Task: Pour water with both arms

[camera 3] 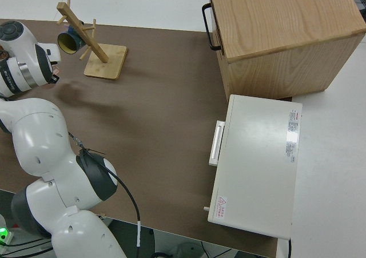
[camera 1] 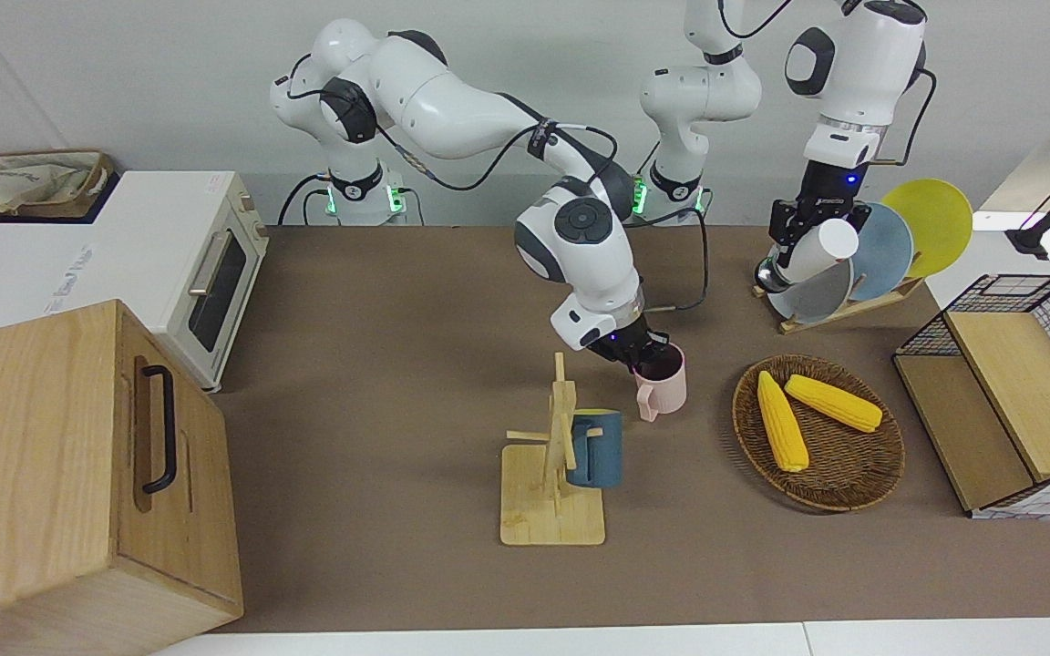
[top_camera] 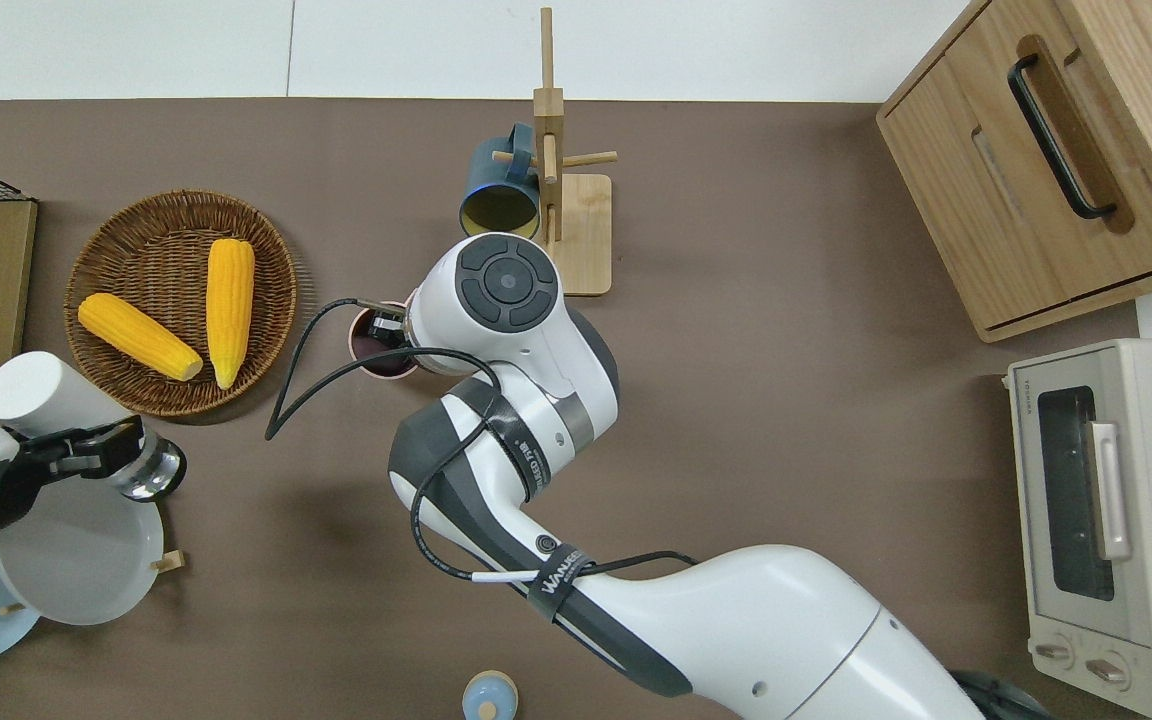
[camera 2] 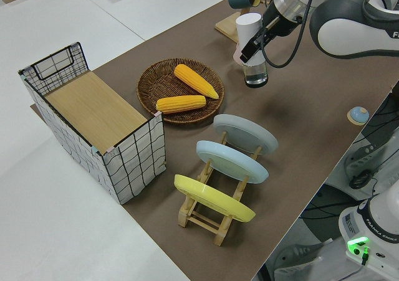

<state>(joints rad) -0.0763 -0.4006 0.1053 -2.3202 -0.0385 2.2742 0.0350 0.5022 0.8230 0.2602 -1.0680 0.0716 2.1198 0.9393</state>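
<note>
The left gripper point(top_camera: 96, 450) has its fingers clenched round a white bottle point(top_camera: 41, 390), held tilted above the desk point(camera 1: 379, 410) ready to pour. Farther out, the right gripper point(camera 1: 639, 351) grips the pink mug point(camera 1: 662, 378) by its rim, apparently steadying it.

A brown table point(camera 1: 379, 437) stands on a white floor point(camera 2: 75, 231) against a pale wall point(camera 1: 151, 73).
</note>
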